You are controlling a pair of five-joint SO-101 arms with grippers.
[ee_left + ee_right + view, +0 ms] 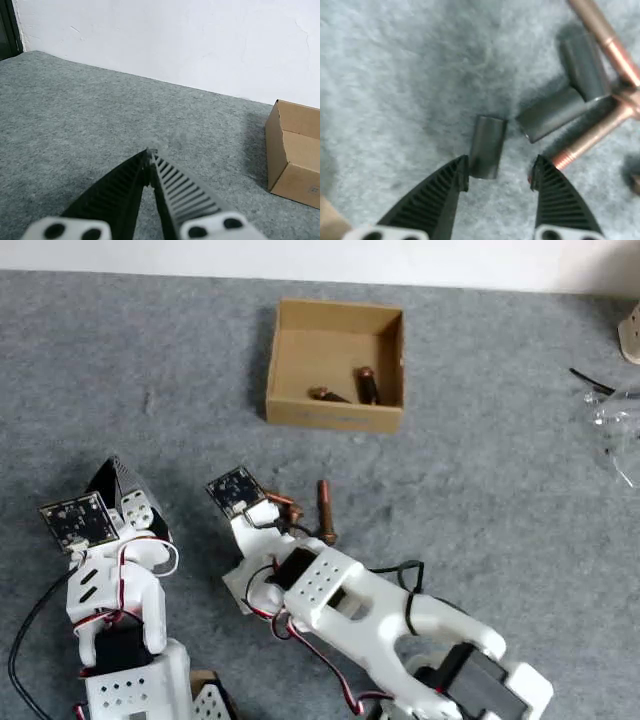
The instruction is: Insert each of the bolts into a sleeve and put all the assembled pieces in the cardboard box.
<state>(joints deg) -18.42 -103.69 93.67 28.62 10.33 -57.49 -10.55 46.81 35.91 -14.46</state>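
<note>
Right tool (pixel 498 172) gapes around a dark sleeve's (pixel 487 146) end, a copper bolt (pixel 605 31) runs off-frame, left tool (pixel 150 154) clenched.

The bench (pixel 500 540) has a fuzzy, rough grey cloth cover. The cardboard box (pixel 335 418) is dull brown card. The bolts (pixel 325 508) are shiny coppery metal, the sleeves (pixel 487 147) smooth dark metal.
</note>
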